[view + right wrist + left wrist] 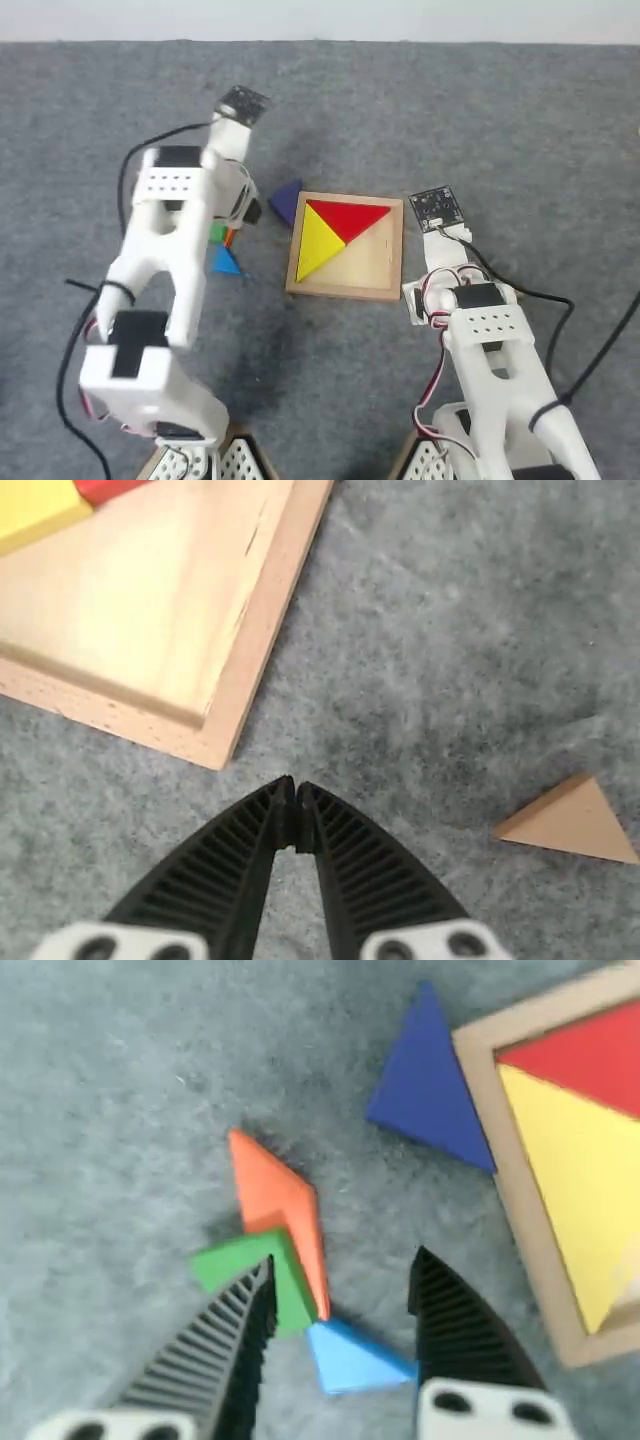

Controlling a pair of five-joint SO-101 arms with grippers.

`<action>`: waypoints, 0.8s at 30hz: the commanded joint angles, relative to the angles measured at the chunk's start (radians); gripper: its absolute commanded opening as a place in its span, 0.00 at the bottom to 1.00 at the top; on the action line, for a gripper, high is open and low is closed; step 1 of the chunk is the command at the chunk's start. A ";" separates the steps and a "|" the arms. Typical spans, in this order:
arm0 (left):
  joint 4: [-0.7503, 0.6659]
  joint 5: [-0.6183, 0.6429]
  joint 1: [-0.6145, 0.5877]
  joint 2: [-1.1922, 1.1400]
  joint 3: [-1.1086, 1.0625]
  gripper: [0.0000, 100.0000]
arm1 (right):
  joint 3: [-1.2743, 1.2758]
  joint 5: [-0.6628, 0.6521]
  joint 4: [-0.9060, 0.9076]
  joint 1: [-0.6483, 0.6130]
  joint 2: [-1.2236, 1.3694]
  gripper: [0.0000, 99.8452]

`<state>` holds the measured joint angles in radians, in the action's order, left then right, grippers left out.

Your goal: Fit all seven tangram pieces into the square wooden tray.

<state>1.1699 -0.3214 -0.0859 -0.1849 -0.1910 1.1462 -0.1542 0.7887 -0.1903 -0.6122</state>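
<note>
Tray: square wooden tray (345, 292) on the grey felt worktop (500, 120), between the two arms.
Inside: two pieces, a large red triangle (347, 217) and a large yellow triangle (315, 245), edge to edge.
Outside: five pieces. A dark blue triangle (430, 1090) just beside the rim; an orange parallelogram (280, 1210), a green square (245, 1265) and a light blue triangle (350, 1360) clustered; a tan wooden triangle (570, 820) apart.
Left gripper (344, 1257): part open, empty, above the cluster.
Right gripper (295, 783): closed on nothing, near a tray corner.
</note>
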 commanded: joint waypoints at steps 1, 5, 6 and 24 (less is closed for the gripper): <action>-0.061 -0.005 0.005 -0.063 0.008 0.21 | -0.003 0.011 -0.022 0.008 -0.025 0.01; -0.081 -0.011 -0.034 -0.130 0.021 0.21 | -0.003 0.011 -0.022 0.008 -0.025 0.01; -0.084 -0.011 -0.048 -0.146 0.030 0.21 | -0.003 0.011 -0.022 0.008 -0.025 0.01; 0.038 -0.038 -0.103 -0.226 0.297 0.21 | -0.002 0.011 -0.041 0.010 -0.024 0.01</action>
<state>1.1439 -0.3552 -0.2179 -0.4473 0.0130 1.1523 -0.1542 0.7702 -0.1903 -0.6137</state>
